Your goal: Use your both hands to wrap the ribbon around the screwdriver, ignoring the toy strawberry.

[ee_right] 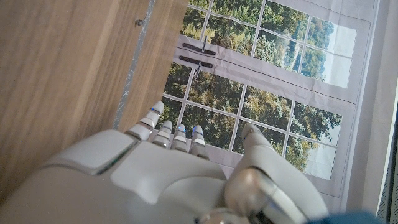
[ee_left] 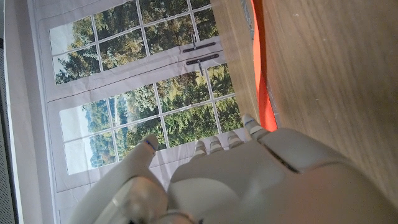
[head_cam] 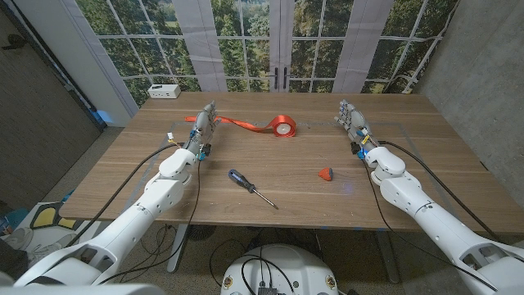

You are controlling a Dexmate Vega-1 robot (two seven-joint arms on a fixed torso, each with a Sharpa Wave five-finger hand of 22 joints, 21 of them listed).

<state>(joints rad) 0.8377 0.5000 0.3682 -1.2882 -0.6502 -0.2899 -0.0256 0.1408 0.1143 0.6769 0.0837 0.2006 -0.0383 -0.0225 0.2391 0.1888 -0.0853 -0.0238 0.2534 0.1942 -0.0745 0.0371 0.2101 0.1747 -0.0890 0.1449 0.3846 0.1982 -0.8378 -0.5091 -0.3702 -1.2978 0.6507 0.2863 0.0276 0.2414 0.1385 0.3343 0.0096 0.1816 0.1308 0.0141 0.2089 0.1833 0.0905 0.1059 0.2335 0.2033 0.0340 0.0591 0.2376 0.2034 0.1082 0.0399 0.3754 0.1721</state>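
Observation:
A red ribbon roll [head_cam: 283, 125] lies at the far middle of the table, and its loose tail [head_cam: 241, 123] runs left toward my left hand [head_cam: 205, 123]. That hand stands with straight fingers right beside the tail's end and holds nothing. In the left wrist view the ribbon [ee_left: 261, 68] lies on the wood just past my left hand [ee_left: 236, 180]. The screwdriver [head_cam: 250, 187], with a blue and black handle, lies near the front middle. A toy strawberry [head_cam: 326, 173] sits to its right. My right hand [head_cam: 352, 121] [ee_right: 174, 174] stands at the far right, fingers apart and holding nothing.
A white box [head_cam: 164, 91] sits at the table's far left corner. Cables trail along both arms. A window backdrop stands behind the table [head_cam: 426, 156].

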